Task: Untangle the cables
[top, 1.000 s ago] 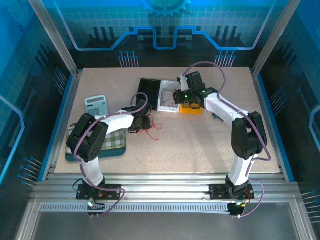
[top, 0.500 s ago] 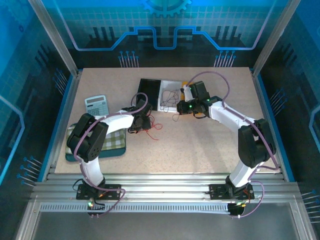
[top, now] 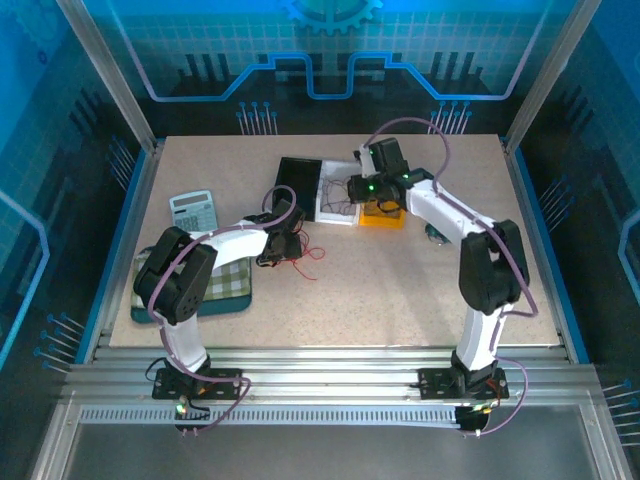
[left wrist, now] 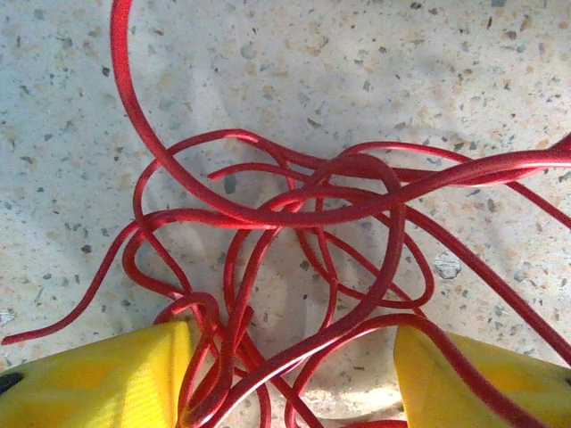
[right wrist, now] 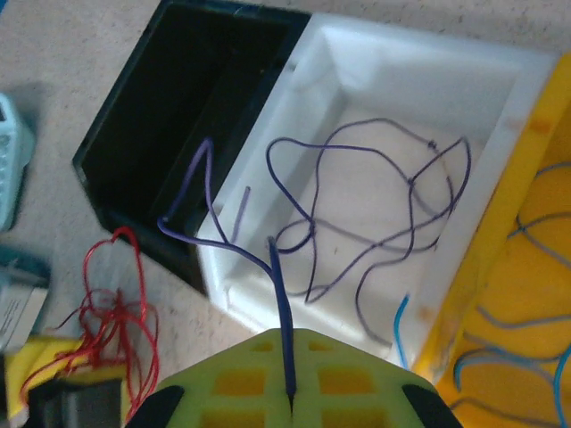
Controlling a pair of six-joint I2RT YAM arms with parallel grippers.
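Observation:
A tangle of red cables (left wrist: 312, 214) lies on the speckled table. My left gripper (left wrist: 290, 379) is open, with a yellow finger (left wrist: 98, 374) on each side of the tangle's near loops. In the top view the left gripper (top: 283, 245) sits just left of the red cables (top: 308, 250). My right gripper (right wrist: 290, 343) is shut on one blue-purple cable (right wrist: 278, 267), which rises and bends left over the white tray's (right wrist: 410, 62) near corner. Several loose purple cables (right wrist: 375, 205) lie inside that tray. From above, the right gripper (top: 353, 189) hovers at the white tray (top: 335, 213).
A black tray (top: 298, 178) adjoins the white one on its left, and a yellow tray (right wrist: 526, 294) with light blue cables (right wrist: 535, 223) adjoins it on the right. A calculator (top: 192, 209) and a green checked cloth (top: 228, 285) lie at the left.
The right gripper swung nearer and to the right with its cable, then came back over the white tray. The left arm has stayed still over the red tangle.

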